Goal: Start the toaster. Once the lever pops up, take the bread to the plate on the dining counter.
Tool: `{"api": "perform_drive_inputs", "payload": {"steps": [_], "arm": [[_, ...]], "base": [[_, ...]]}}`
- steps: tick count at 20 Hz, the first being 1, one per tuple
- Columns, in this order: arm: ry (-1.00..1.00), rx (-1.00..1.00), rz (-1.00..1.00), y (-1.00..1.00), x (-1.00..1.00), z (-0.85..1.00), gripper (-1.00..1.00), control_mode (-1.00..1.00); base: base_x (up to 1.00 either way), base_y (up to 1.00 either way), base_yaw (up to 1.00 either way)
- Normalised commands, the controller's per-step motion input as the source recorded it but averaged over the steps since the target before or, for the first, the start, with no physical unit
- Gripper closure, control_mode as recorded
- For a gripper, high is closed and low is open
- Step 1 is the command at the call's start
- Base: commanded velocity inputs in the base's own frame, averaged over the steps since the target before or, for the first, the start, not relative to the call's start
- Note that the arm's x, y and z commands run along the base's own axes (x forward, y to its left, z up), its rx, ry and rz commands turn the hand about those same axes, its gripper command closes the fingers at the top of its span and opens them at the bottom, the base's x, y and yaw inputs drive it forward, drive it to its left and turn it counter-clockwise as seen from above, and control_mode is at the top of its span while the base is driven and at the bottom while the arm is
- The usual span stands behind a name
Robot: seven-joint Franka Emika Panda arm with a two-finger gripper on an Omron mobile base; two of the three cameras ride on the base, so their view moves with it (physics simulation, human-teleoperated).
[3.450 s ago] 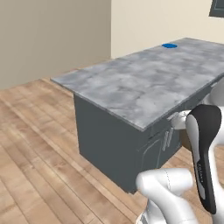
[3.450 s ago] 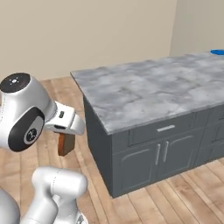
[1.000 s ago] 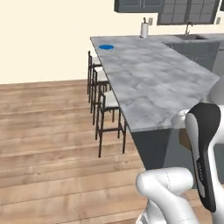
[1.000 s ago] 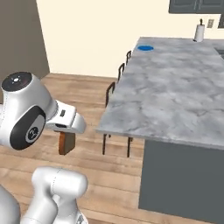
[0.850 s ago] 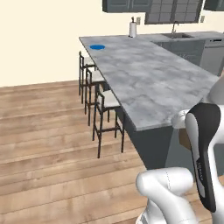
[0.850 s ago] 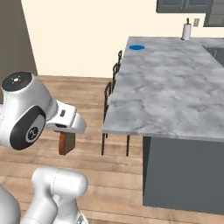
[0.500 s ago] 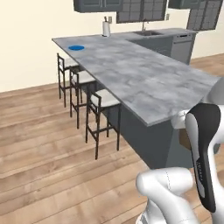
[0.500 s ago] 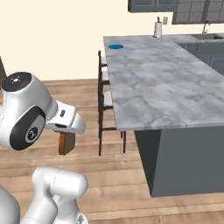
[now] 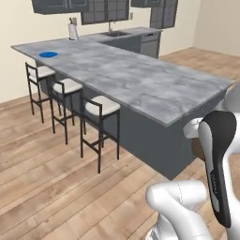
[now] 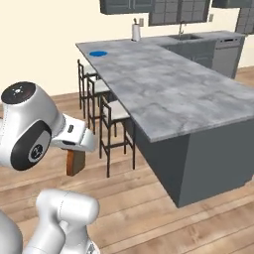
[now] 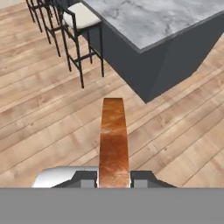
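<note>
In the left base view, the blue plate (image 9: 48, 55) lies near the far left end of the dining counter (image 9: 140, 82), well away from the arm. Behind it a paper-towel roll (image 9: 72, 31) stands upright by the wall, with a sink (image 9: 115, 34) further right. Three bar stools (image 9: 99, 107) with pale seats line the counter's near side, over the wooden floor (image 9: 56, 187). At the lower right the arm's dark-faced link rises.

In the right base view, the arm's round white joint sits at the left, and just right of it the gripper (image 10: 75, 158) holds the bread (image 10: 75, 162), brown and upright, over the floor beside the nearest stool. The plate (image 10: 98, 53) lies far up the counter, well apart from the bread.

In the hand view, the bread (image 11: 113, 142) stands edge-on, pinched between the two finger tips (image 11: 88, 181), with the counter's corner above at right.
</note>
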Motion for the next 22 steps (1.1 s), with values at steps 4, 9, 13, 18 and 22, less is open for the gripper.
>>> {"api": "perform_drive_inputs", "payload": {"steps": [4, 9, 13, 18, 22], "arm": [[0.00, 0.00, 0.00, 0.00, 0.00, 0.00, 1.00, 1.00], [0.00, 0.00, 0.00, 0.00, 0.00, 0.00, 1.00, 1.00], [0.00, 0.00, 0.00, 0.00, 0.00, 0.00, 1.00, 1.00], [0.00, 0.00, 0.00, 0.00, 0.00, 0.00, 1.00, 1.00], [0.00, 0.00, 0.00, 0.00, 0.00, 0.00, 1.00, 1.00]], "base": [[0.08, 1.00, -0.48], [0.10, 1.00, -0.42], [0.23, 0.99, -0.43], [0.32, 1.00, -0.49], [0.29, 1.00, -0.48]]}}
